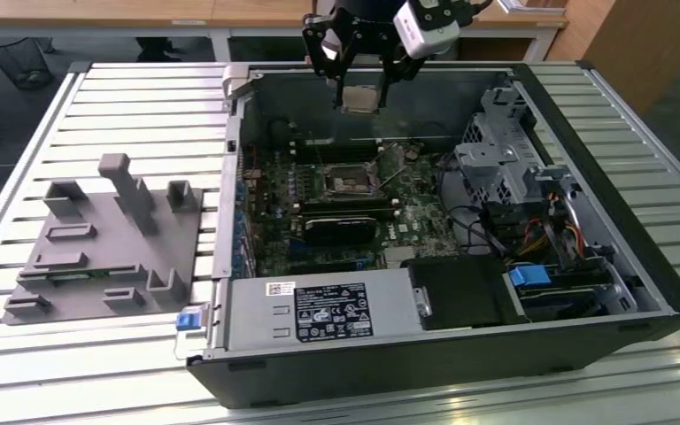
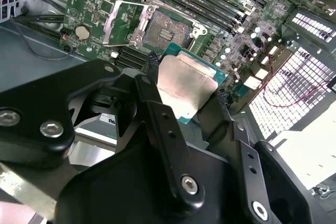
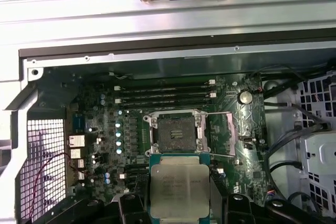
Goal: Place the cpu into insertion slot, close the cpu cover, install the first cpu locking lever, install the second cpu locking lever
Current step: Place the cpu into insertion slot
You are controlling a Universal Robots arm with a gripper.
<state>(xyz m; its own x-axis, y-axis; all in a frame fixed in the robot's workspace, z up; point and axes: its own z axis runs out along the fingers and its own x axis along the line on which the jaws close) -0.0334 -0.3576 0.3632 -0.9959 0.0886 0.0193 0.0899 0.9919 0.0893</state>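
Upper centre of the exterior view, above the inside of the open case (image 1: 375,376), black fingers (image 2: 149,93) are clamped on the cpu (image 1: 360,100), pinching it by two opposite edges. Its silvery lid faces up and its underside points down toward the board (image 1: 316,257). The chip hangs in the air, clear of everything below it. The slot (image 1: 350,181) sits bare and dark at mid-frame, well apart from the chip. In the second wrist view the cover (image 2: 122,23) is swung back beside the slot (image 2: 164,31), leaving the socket open. The case rests on a slatted worktop (image 1: 139,106), with a grey fixture (image 1: 104,248) at the exterior view's left.

The chip looks light, thin and stiff, so weight should be no worry. Its smooth metal lid probably offers little friction, which makes the edges the sensible place to hold it, as the fingers do now. The underside contacts and the socket's pins are likely the fragile parts. The chip would need to go in flat and square, without sliding or pressing.
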